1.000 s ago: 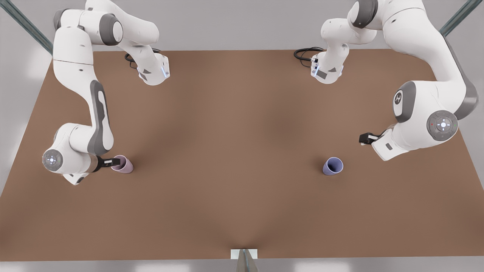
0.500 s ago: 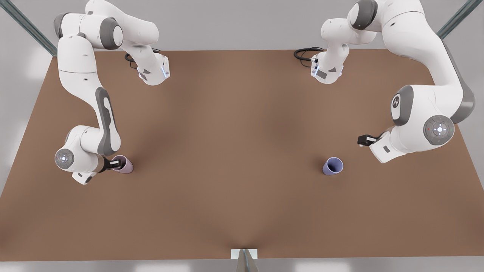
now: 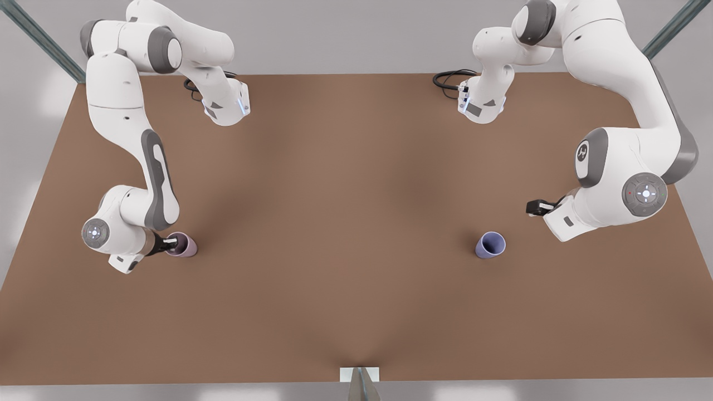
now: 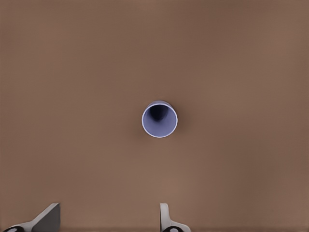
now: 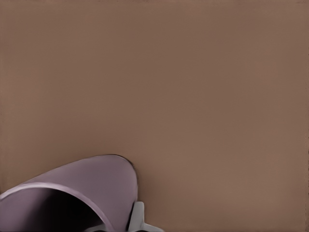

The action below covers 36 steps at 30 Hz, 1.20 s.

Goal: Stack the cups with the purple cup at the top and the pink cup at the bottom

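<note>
1. Brown matte desk (image 3: 356, 234) carries two small tapered handleless tumblers, both upright and well apart from each other.
2. Taking the pale mauve-pink tumbler, the pink cup (image 3: 184, 245), as landmark: it stands well in from the desk edge at the front view's left, its dark inside facing up.
3. The right gripper (image 3: 170, 243) is at the pink cup's rim (this is the arm on the front view's left). One finger (image 5: 137, 218) shows just outside the cup wall in the right wrist view, where the pink cup (image 5: 82, 191) looms close; a dark finger reaches over the rim into the mouth in the front view. The jaws straddle the wall, but I cannot tell whether they press on it.
4. The blue-violet tumbler, the purple cup (image 3: 491, 244), stands far from the pink cup, toward the front view's right, untouched.
5. The left gripper (image 3: 536, 207) hangs farther from the pink cup than the purple cup is, apart from both. In the left wrist view its two fingertips (image 4: 47, 218) stand wide apart, holding nothing, with the purple cup (image 4: 160, 119) seen from above.
</note>
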Tool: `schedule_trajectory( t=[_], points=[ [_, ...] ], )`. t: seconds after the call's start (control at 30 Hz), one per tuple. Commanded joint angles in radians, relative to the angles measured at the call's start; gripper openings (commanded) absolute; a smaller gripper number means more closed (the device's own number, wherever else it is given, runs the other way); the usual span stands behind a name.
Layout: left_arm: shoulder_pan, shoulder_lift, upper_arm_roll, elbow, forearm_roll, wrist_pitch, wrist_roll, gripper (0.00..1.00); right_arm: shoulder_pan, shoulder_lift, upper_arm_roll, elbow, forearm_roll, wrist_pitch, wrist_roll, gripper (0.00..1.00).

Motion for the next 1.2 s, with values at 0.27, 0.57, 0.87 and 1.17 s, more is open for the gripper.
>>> schedule_trajectory(
  t=[0.27, 0.57, 0.87, 1.17],
  points=[
    [-0.001, 0.002, 0.008, -0.044, -0.036, 0.073, -0.005, 1.0, 0.204, -0.098, 0.061, 0.03, 0.119, -0.079, 0.339, 0.21],
    [-0.003, 0.003, 0.029, -0.342, -0.119, 0.467, 0.003, 1.0, 0.66, 0.335, 0.089, 0.787, 0.185, -0.142, 1.322, 0.21],
    [-0.004, 0.04, 0.029, -0.581, -0.121, 0.848, 0.008, 1.0, 0.778, 0.588, 0.095, 0.982, 0.178, -0.05, 1.548, 0.21],
    [-0.012, 0.12, 0.026, -0.613, -0.121, 0.892, 0.006, 0.82, 0.79, 0.603, 0.09, 0.979, 0.177, -0.024, 1.56, 0.44]
  ],
)
